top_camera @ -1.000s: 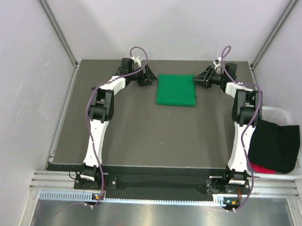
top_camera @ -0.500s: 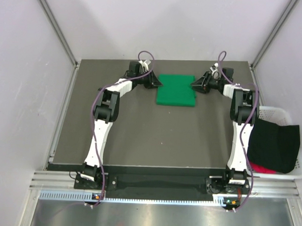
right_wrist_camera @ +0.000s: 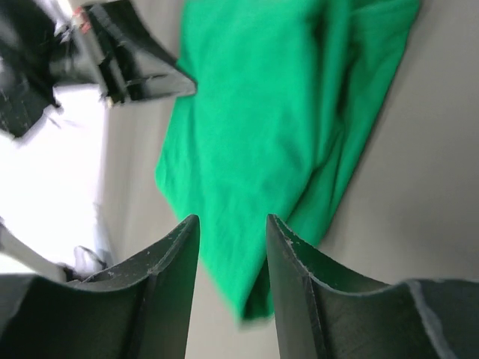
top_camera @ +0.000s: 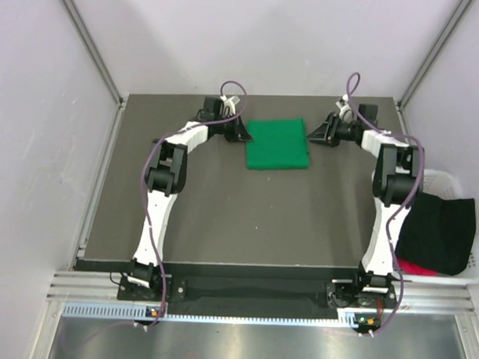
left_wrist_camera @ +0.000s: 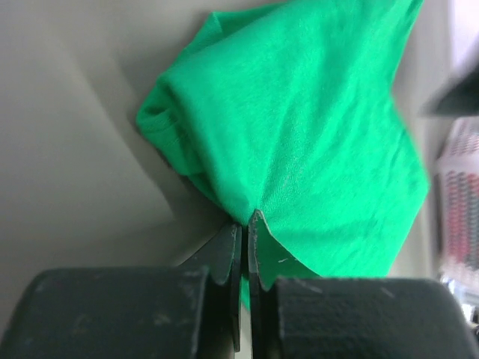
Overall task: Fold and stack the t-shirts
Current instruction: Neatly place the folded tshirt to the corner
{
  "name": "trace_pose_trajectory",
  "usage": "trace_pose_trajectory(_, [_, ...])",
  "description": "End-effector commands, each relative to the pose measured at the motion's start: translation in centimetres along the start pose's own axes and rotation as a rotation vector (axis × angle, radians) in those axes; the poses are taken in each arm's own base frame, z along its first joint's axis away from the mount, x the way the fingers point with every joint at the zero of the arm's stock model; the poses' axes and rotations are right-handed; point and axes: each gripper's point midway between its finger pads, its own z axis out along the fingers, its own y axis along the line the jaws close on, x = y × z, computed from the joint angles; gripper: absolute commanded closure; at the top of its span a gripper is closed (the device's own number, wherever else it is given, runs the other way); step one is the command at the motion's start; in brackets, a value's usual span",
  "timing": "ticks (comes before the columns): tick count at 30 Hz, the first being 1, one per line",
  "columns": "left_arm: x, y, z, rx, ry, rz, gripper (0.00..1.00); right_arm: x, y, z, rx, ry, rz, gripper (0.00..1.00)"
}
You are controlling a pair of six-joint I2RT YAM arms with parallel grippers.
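Note:
A bright green t-shirt (top_camera: 278, 144), folded into a square, lies at the back middle of the dark table (top_camera: 238, 219). My left gripper (top_camera: 245, 136) is at its left edge and shut on a pinch of the green cloth (left_wrist_camera: 314, 127), which bunches up at the fingertips (left_wrist_camera: 245, 218). My right gripper (top_camera: 312, 135) stands open at the shirt's right edge, with the green fabric (right_wrist_camera: 254, 127) lying between and beyond its fingers (right_wrist_camera: 232, 218), not gripped. A black t-shirt (top_camera: 436, 232) hangs over the basket at the right, with a red one (top_camera: 413, 268) under it.
A white plastic basket (top_camera: 444, 180) stands off the table's right edge beside the right arm. Pale walls and metal frame posts close in the back and sides. The left arm's gripper (right_wrist_camera: 135, 67) shows across the shirt in the right wrist view.
My left gripper moved in to the shirt's left edge and shut on the cloth. The right gripper moved slightly toward the front of the table and its jaws narrowed a little.

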Motion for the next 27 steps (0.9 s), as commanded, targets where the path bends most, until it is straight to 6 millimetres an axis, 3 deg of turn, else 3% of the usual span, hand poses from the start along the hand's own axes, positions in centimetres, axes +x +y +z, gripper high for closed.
trace_pose_trajectory(1, [1.0,2.0,-4.8,-0.142,0.109,0.045,1.0,-3.2,7.6,-6.1,0.017,-0.067,-0.432,0.59])
trace_pose_trajectory(8, [0.7,7.5,-13.6,-0.337,0.17,0.081,1.0,-0.1,9.5,-10.5,0.096,-0.04,-0.565,0.58])
trace_pose_trajectory(13, [0.2,8.5,-18.8,-0.423,0.189,0.168,1.0,0.9,11.0,-12.1,0.109,-0.059,-0.594,0.58])
trace_pose_trajectory(14, [1.4,8.3,-19.3,-0.429,0.229,0.164,1.0,1.3,11.1,-12.2,0.11,-0.052,-0.591,0.58])
trace_pose_trajectory(16, [1.7,9.0,-22.3,-0.486,0.246,0.162,1.0,1.6,11.9,-12.8,0.116,-0.055,-0.617,0.58])
trace_pose_trajectory(19, [4.6,8.3,-24.8,-0.496,0.344,0.164,1.0,2.2,12.7,-13.5,0.128,-0.053,-0.639,0.58])
trace_pose_trajectory(20, [6.4,8.8,-25.7,-0.493,0.384,0.152,1.0,2.6,12.9,-13.7,0.129,-0.046,-0.632,0.58])
trace_pose_trajectory(22, [7.3,8.3,-27.8,-0.51,0.4,0.186,1.0,2.8,13.7,-14.2,0.127,-0.053,-0.645,0.58])
trace_pose_trajectory(23, [9.3,8.5,-28.3,-0.512,0.441,0.173,1.0,3.1,13.8,-14.3,0.127,-0.051,-0.644,0.58])
trace_pose_trajectory(27, [11.6,7.5,-31.6,-0.537,0.487,0.218,1.0,4.0,14.6,-14.8,0.125,-0.055,-0.646,0.58])
